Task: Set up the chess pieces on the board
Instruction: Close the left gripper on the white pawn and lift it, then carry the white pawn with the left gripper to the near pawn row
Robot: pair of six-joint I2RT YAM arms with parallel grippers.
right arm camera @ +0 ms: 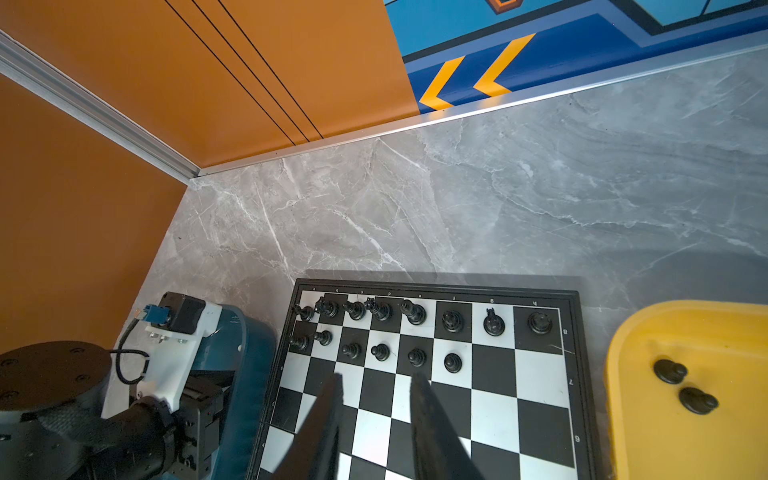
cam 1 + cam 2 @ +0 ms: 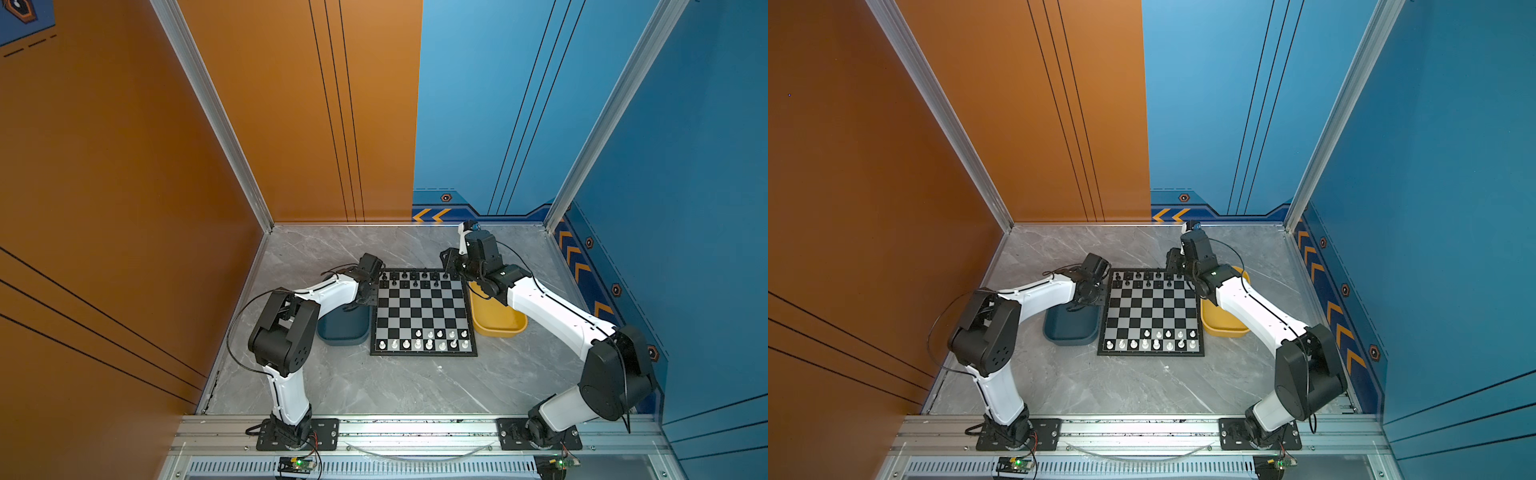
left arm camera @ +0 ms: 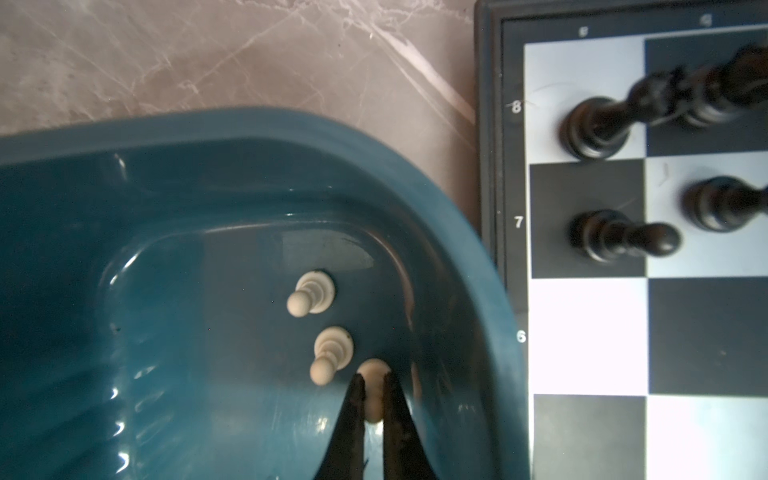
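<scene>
In both top views the board point(image 2: 422, 308) point(image 2: 1152, 309) carries chess pieces point(image 2: 429, 344): black along its two far rows, white along its two near rows. The white pawn row is filled except for its three leftmost squares. The teal tray point(image 2: 345, 334) sits just beside the board's left edge and the yellow tray point(image 2: 500, 326) just beside its right edge.

In the left wrist view the left gripper point(image 3: 373, 380) is down inside the teal tray, clamped on a white pawn point(image 3: 374, 366) near the tray wall that faces the board. Two more white pawns point(image 3: 311, 293) point(image 3: 331, 353) stand close by, one almost touching the held piece. The step in hand looks like picking up this pawn. The next move calls for a straight lift clear of that neighbour and the tray wall, then a carry to a bare square in the board's near pawn row.

In the right wrist view the right gripper point(image 1: 376, 378) hangs over the board with its jaws apart and nothing between them. Six black pawns stand in their row, and the two squares nearest the yellow tray are bare. Two black pawns point(image 1: 670, 371) point(image 1: 698, 400) lie in that tray, not yet placed.
</scene>
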